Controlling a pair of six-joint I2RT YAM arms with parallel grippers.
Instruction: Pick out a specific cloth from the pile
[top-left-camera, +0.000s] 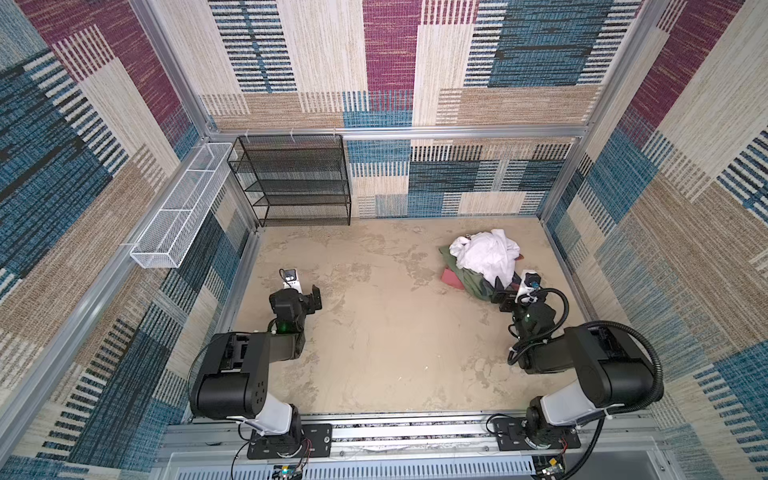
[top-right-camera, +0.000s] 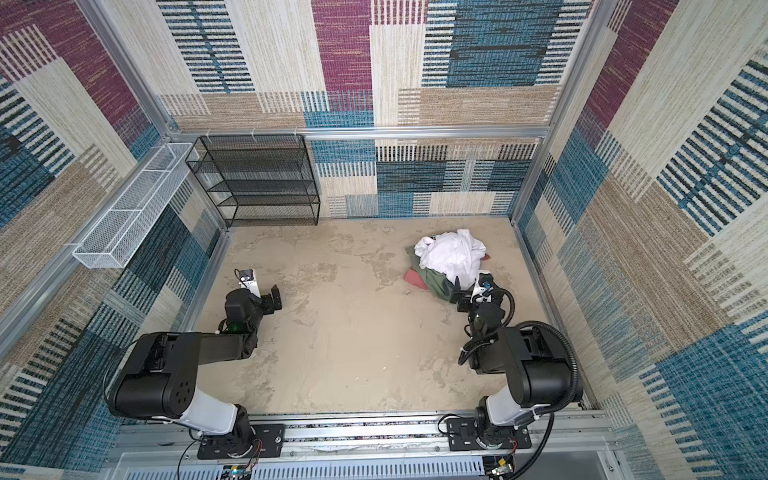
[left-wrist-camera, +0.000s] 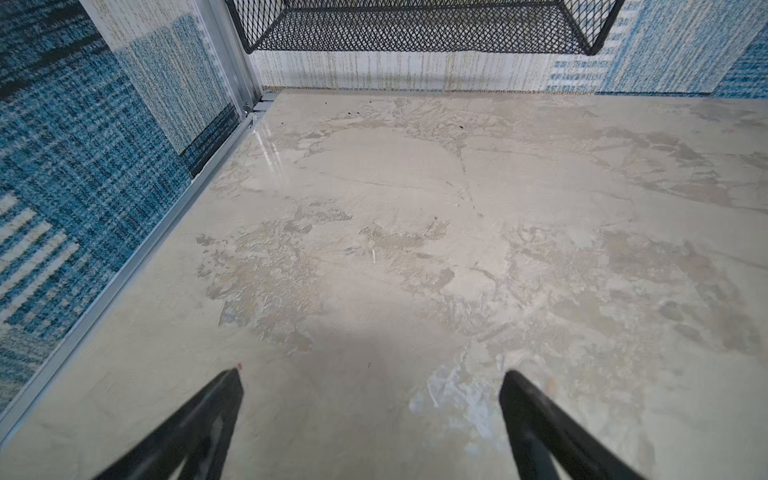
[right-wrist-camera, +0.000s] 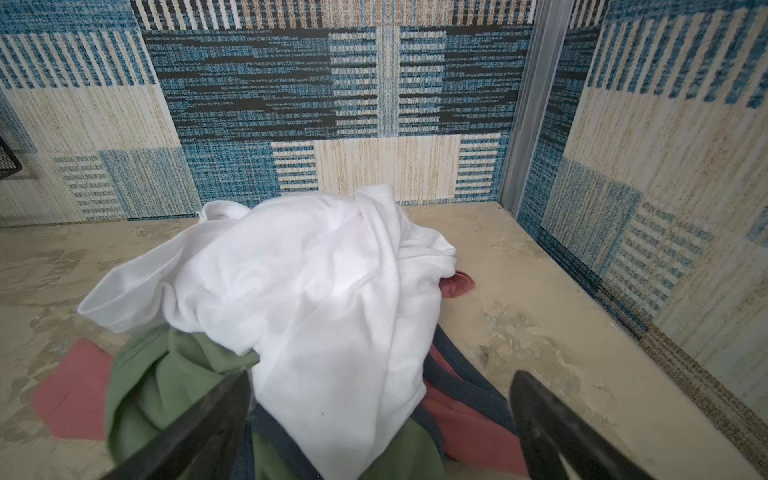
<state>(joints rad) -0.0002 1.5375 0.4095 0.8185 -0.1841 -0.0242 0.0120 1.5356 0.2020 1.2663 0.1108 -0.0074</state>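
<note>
Approaching the grasp is the step in hand, judged from how the arms stand. Nearest the bases, the left gripper (left-wrist-camera: 370, 372) hangs over the tabletop (top-left-camera: 374, 340) with its jaws spread wide and nothing between them, well apart from the garments. The right gripper (right-wrist-camera: 380, 374) is likewise spread wide and empty, poised at the near edge of the pile (top-left-camera: 484, 266); whether its fingertips (right-wrist-camera: 536, 407) touch fabric cannot be told. Between and just beyond those fingertips lie mainly the white and olive-green garments; the cloth (right-wrist-camera: 465, 419), brick-red with grey-blue trim, shows by the right fingertip, with another broad stretch of it exposed at the left. The cloth appears to sit at the bottom of the pile: the olive-green garment (right-wrist-camera: 158, 386) overlaps it, and the white garment (right-wrist-camera: 311, 282) drapes over both. A red corner shows on the tabletop beside the green fabric in both top views, and a small red fold emerges at the far side of the white garment in the right wrist view. Beyond the pile stand the patterned back wall (right-wrist-camera: 332, 104) and, well apart toward the left, the black mesh shelf (top-left-camera: 295, 178). The next move calls for lowering the right gripper onto the exposed red hem, closing on that layer alone, then drawing it out toward the near side so that the upper garments slide off. The likely fault is pinching green or white fabric together with the trim.
</note>
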